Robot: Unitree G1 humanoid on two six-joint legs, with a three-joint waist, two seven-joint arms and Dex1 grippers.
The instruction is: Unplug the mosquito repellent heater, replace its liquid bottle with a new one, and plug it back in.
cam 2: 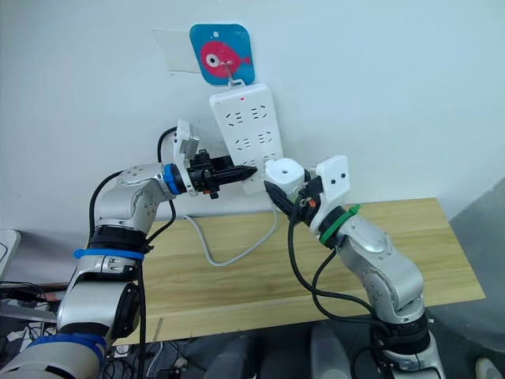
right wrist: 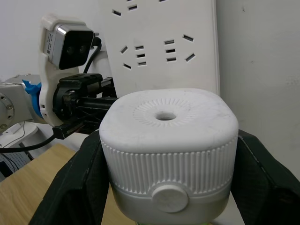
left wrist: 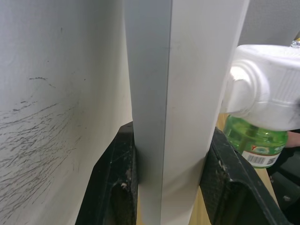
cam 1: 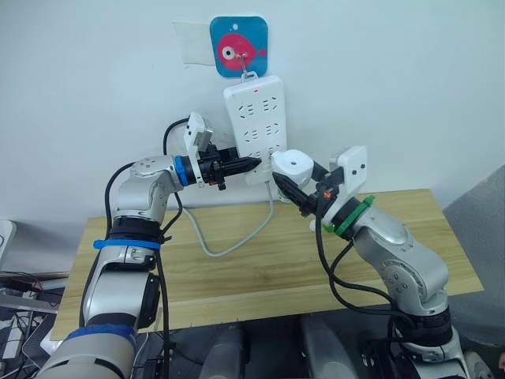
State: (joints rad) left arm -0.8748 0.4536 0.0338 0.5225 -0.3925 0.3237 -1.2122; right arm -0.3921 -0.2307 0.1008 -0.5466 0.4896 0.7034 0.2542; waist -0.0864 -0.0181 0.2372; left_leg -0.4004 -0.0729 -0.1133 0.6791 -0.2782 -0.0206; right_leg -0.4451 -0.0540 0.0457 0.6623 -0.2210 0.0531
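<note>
Wooden tabletop lay nearest, with a white cable looping over it up toward the wall. Above its far edge the right gripper held the mosquito repellent heater clamped between its two black fingers (a green liquid bottle hung beneath the unit), just beside the strip's lower corner. Farther back, the left gripper pinched the left edge of the white power strip, which hung on the wall under a blue fish hook.

white wall, blue fish hook plate, light wooden table against wall.
</note>
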